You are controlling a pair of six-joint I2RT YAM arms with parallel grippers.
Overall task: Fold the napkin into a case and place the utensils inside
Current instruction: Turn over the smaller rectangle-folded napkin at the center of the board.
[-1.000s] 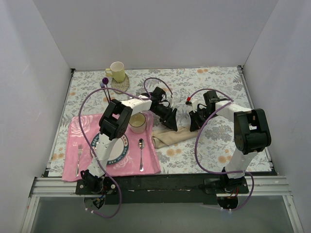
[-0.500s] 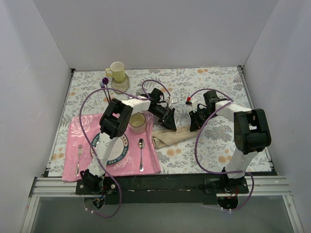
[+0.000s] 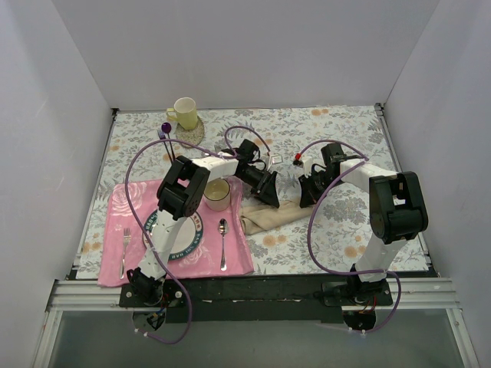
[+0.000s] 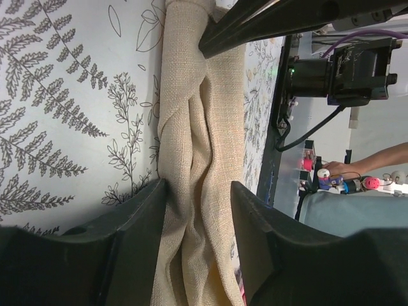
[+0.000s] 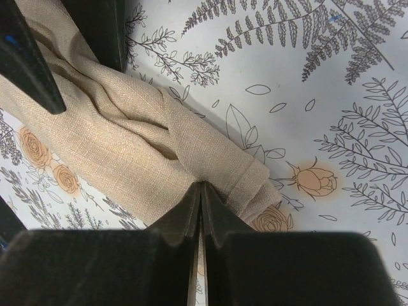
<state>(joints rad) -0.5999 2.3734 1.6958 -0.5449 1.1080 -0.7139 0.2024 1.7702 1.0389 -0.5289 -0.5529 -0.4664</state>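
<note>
The left hand (image 4: 197, 210) is held part open, its fingers (image 4: 143, 217) straddling the bunched napkin (image 4: 201, 159) without clamping it. The right hand (image 5: 201, 204) is clenched at the napkin's far end; whether cloth is pinched cannot be told. The napkin lies rolled on the counter (image 3: 337, 222) beside the pink placemat (image 3: 230, 257). If only the top layers are caught, the folds could be dragged loose.

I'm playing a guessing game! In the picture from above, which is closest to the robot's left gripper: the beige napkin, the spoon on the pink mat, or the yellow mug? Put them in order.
From the left gripper:
1. The napkin, right under it, rolled up on the tablecloth.
2. The spoon, nearer the arms' bases, on the pink placemat.
3. The yellow mug, far back on the left.
</note>
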